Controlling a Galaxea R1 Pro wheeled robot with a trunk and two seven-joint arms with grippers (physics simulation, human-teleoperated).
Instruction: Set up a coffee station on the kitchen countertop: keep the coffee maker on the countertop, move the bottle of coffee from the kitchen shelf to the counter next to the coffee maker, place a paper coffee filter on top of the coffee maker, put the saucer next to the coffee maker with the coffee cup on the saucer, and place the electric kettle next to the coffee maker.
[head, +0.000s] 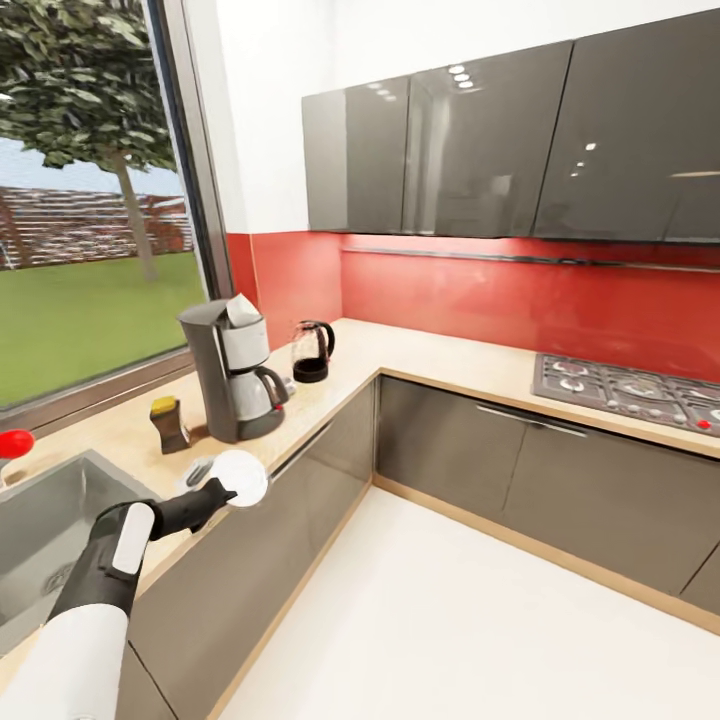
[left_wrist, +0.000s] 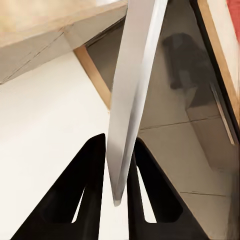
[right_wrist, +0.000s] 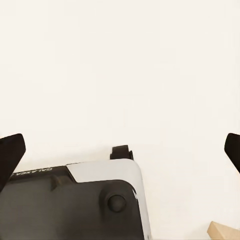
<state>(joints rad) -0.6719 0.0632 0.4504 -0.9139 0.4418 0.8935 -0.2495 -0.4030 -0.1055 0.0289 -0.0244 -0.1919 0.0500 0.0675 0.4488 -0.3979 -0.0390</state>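
Left gripper (head: 222, 492): black fingers clamped on the rim of the saucer (head: 240, 477), lower left of the head view, at the counter's front edge.
Saucer: white, round, thin; in the left wrist view it runs edge-on as a pale glossy blade (left_wrist: 131, 100) between the two black fingers (left_wrist: 92, 190), tilted steeply rather than flat.
Right gripper (right_wrist: 120, 145): fingers wide apart, just the black tips at the left and right edges of the right wrist view; nothing between them.
Right wrist view extras: pale floor, the robot's own dark-and-grey base (right_wrist: 75, 205) at the bottom, a scrap of wood trim at lower right.
Coffee maker (head: 232, 372): grey and silver with a glass pot, left of centre on the counter, just behind the saucer.
Filter (head: 240, 309): white paper, sitting on top of the coffee maker.
Coffee bottle (head: 168, 424): dark with a yellow cap, just left of the coffee maker.
Kettle (head: 312, 352): clear body, black base and handle, right of the coffee maker in the counter corner.
Counter (head: 440, 365): light wood-grain, L-shaped, glossy grey cabinet doors below.
Sink (head: 45, 530): steel basin at lower left, under the left arm; red round object (head: 15, 443) at the left edge.
Surroundings: red backsplash, gas hob (head: 630, 390) at the right, grey wall cupboards (head: 500, 140) above, window (head: 90, 200) with lawn and tree at the upper left.
In the way: the arm hides part of the counter edge and sink rim.
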